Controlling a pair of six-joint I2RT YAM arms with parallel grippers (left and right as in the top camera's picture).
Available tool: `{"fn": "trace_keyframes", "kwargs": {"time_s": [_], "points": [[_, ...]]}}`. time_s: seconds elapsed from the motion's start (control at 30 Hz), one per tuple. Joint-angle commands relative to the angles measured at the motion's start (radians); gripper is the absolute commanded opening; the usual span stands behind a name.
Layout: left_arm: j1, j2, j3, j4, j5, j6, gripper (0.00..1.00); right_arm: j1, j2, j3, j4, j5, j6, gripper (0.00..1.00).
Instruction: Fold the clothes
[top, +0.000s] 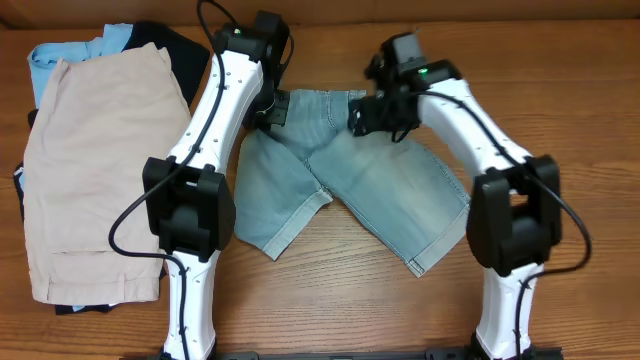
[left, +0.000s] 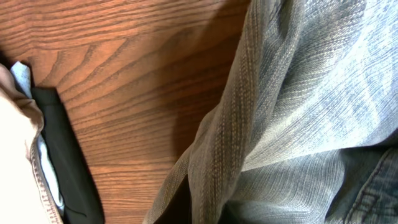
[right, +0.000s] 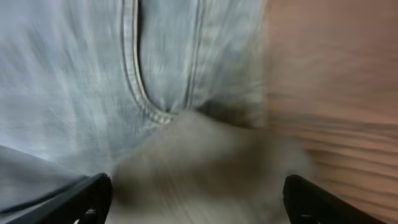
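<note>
The light-blue denim shorts (top: 380, 190) are in the middle of the table, waistband lifted off it at the far side and both legs spread toward the front. My left gripper (top: 268, 110) is at the left end of the waistband. In the left wrist view a ridge of denim (left: 298, 112) rises up to the jaws and hides the fingers, so it looks pinched. My right gripper (top: 372, 118) is at the right end of the waistband. In the blurred right wrist view its fingers (right: 199, 199) are wide apart over the denim (right: 74, 81) near a pocket seam.
Larger beige shorts (top: 95, 170) lie at the left on a black garment (top: 180, 45) and a sky-blue one (top: 60, 55). The black garment's edge (left: 68, 162) shows close to the left gripper. Bare wooden table (top: 330, 300) lies in front of the shorts.
</note>
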Motion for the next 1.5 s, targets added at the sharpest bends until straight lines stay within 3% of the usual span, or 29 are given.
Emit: {"fn": "trace_keyframes", "kwargs": {"time_s": [0.0, 0.03, 0.07, 0.1, 0.27, 0.47, 0.63, 0.87, 1.1, 1.17, 1.23, 1.3, 1.4, 1.47], "points": [[0.013, -0.023, 0.014, 0.002, -0.020, -0.022, 0.04, -0.007, 0.052, 0.004, -0.014, 0.036, -0.025, 0.75], [0.018, -0.023, 0.014, 0.002, -0.020, -0.022, 0.04, -0.011, 0.054, 0.004, -0.021, 0.037, -0.025, 0.55], [0.023, -0.023, 0.014, 0.003, -0.020, -0.022, 0.04, -0.016, 0.054, 0.004, -0.027, 0.039, -0.025, 0.27], [0.029, -0.023, 0.014, 0.005, -0.020, -0.022, 0.04, -0.025, 0.053, 0.005, -0.035, 0.044, -0.024, 0.07], [0.080, -0.027, 0.036, -0.019, -0.024, -0.018, 0.04, -0.084, -0.012, 0.008, -0.118, 0.042, 0.010, 0.04], [0.133, -0.044, 0.081, -0.200, 0.040, -0.014, 0.04, -0.134, -0.156, 0.007, -0.298, 0.006, 0.073, 0.04], [0.127, -0.044, -0.011, -0.228, 0.063, -0.010, 0.04, -0.112, -0.154, -0.049, -0.401, -0.010, 0.096, 0.11], [0.118, -0.044, -0.276, -0.114, 0.062, -0.011, 0.04, -0.107, -0.154, -0.289, -0.261, -0.006, 0.222, 0.17], [0.120, -0.044, -0.429, -0.049, 0.062, -0.023, 0.07, -0.145, -0.157, -0.334, -0.180, -0.007, 0.219, 0.17], [0.122, -0.044, -0.429, -0.031, 0.062, -0.026, 0.13, -0.145, -0.163, -0.310, -0.135, -0.010, 0.183, 0.23], [0.126, -0.044, -0.407, -0.024, 0.067, -0.032, 0.31, -0.145, -0.170, -0.265, -0.107, -0.010, 0.146, 0.35], [0.130, -0.044, -0.372, -0.027, 0.079, -0.032, 0.49, -0.142, -0.175, -0.204, -0.086, -0.011, 0.108, 0.54], [0.132, -0.044, -0.282, -0.026, 0.080, -0.027, 0.66, -0.122, -0.175, -0.135, -0.008, -0.010, 0.053, 0.79], [0.131, -0.044, -0.234, -0.002, 0.082, 0.006, 0.71, -0.111, -0.174, -0.135, 0.038, -0.010, 0.048, 0.83]]}}
